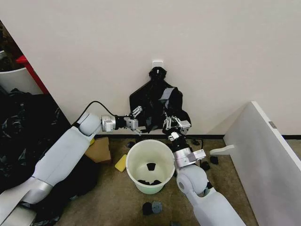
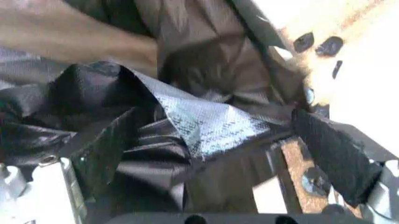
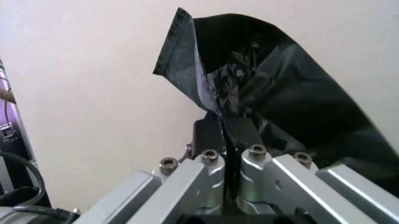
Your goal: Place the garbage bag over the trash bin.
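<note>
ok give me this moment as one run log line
left gripper: open, at garbage bag | right gripper: shut on garbage bag | bag: held up by wall, above trash bin | bin: uncovered, on floor

The bag point(image 1: 162, 106) is showing as thin, glossy, crinkled black plastic, the bin point(image 1: 149, 165) as smooth pale plastic, and the right pincer point(image 3: 225, 128) as brushed bare metal with bolts.

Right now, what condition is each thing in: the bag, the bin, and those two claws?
garbage bag: hanging crumpled above the bin, not over the rim yet
trash bin: upright, unlined, dark scraps inside
left end effector: open around the bag's edge
right end effector: shut on the bag
</note>
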